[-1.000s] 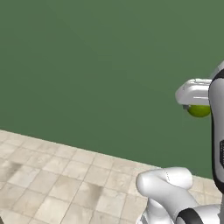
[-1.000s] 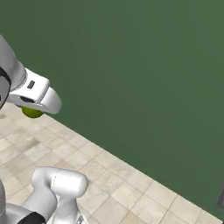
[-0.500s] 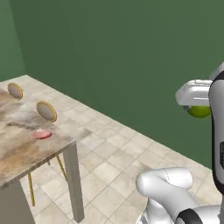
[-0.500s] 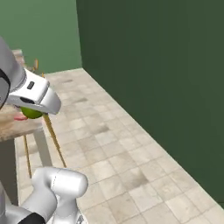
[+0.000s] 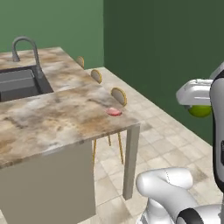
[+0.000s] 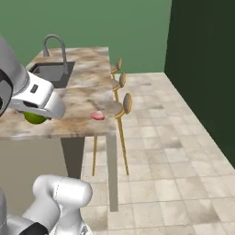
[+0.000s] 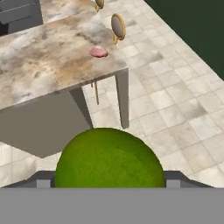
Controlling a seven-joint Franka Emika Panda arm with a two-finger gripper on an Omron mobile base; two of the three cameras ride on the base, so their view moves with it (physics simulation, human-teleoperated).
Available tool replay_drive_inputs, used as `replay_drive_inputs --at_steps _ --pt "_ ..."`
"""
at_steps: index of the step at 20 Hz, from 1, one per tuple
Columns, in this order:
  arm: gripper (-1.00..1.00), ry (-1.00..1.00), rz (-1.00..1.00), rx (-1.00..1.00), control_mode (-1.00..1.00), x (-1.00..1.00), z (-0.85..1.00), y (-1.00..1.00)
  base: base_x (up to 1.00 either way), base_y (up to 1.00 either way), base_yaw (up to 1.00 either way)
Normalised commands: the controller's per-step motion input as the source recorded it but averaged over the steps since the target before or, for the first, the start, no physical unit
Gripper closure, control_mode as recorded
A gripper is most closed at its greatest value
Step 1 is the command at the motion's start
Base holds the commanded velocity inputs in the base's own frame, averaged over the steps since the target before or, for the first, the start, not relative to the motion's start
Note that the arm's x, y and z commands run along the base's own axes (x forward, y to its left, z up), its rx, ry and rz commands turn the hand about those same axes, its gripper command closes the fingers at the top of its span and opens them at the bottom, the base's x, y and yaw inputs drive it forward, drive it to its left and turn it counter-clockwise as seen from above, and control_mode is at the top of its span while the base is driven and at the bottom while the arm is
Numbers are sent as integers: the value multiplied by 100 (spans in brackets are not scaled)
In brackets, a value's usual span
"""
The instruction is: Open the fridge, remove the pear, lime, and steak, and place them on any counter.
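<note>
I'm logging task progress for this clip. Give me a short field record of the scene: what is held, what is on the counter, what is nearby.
gripper: shut on the lime, carried in the air
lime: green ball between the gripper fingers, over the tiled floor short of the counter
steak: lying flat near the counter's corner
counter: marbled top with a dark sink and curved tap
stools: lined up along the counter's side

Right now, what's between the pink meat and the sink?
Nothing: bare marbled counter runs from the steak to the sink, seen in the left base view.
</note>
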Motion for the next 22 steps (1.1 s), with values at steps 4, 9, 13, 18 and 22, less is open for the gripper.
replay_drive_inputs --at_steps 4,9,13,18,22 --pt "100 0 0 0 100 0 0 0 -13 41 60" --pt "100 0 0 0 100 0 0 0 39 0 33" --pt "100 0 0 0 100 0 0 0 28 -33 7" --pt "100 0 0 0 100 0 0 0 47 -16 0" --pt "100 0 0 0 100 0 0 0 83 0 0"
